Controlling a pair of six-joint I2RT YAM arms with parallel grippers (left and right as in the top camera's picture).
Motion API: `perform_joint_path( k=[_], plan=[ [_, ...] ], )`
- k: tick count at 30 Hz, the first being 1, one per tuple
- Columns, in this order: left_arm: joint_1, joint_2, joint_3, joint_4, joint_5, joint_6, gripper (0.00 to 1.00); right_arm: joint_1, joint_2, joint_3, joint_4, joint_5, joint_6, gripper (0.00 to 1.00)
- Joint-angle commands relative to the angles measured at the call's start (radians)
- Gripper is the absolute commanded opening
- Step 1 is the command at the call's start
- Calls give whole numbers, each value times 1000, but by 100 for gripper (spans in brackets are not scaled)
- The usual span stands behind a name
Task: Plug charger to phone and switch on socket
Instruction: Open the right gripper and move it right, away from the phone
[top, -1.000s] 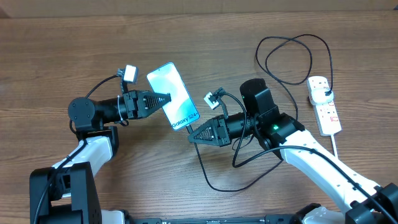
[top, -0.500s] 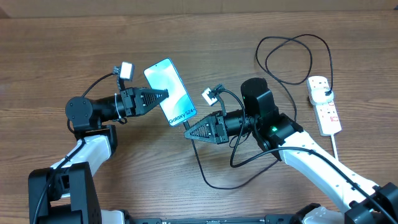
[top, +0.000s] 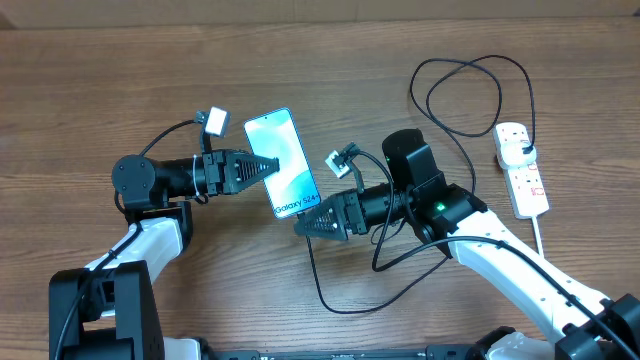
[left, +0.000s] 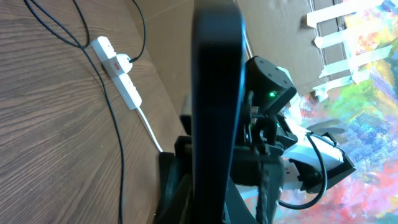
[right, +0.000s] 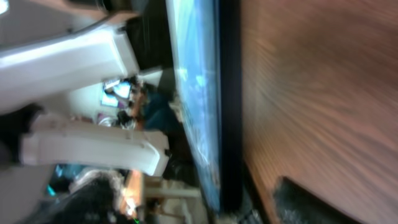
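The phone (top: 283, 163) is lifted off the table with its lit screen facing up, and my left gripper (top: 268, 167) is shut on its left long edge. In the left wrist view it shows edge-on as a dark slab (left: 214, 93). My right gripper (top: 305, 224) is at the phone's lower end, open, and one dark finger (right: 305, 199) stands apart from the phone's edge (right: 211, 106). The charger's thin black cable (top: 318, 280) hangs from that lower end. It loops over the table to the white plug head (top: 517, 150) in the socket (top: 530, 185).
The black cable makes a wide loop (top: 470, 95) at the back right, behind the right arm. The socket's thick white cord (top: 540, 235) runs toward the front right. In the left wrist view, the socket (left: 121, 71) and cable (left: 118, 137) lie left of the phone.
My right gripper has opened at the phone's lower end. The left gripper has kept the phone about where it was, and the cable loop on the table has stayed in place.
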Motion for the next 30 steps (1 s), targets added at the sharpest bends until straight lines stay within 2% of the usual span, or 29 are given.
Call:
perform_joint_path(
  k=[1,6,11,19,24,27,30],
  plan=[
    [-5,-2,-3,6,-29,28,5,-16,-20,21,-57,78,-119,98],
    [-6,-2,-3,5,-38,33,4,-73,-21,21,-98,121,-172,100],
    [-38,-2,-3,-19,-69,32,4,-207,-65,21,-120,118,-172,100],
    [-176,-2,-2,-124,-266,51,4,-439,-220,21,-283,118,-212,100],
    [-242,-2,18,-265,-307,174,4,-546,-330,21,-425,126,-284,100],
    [-265,-2,53,-453,-307,314,4,-591,-391,21,-518,180,-301,100],
    [-286,-2,105,-720,-340,534,4,-606,-457,21,-618,306,-301,100]
  ],
)
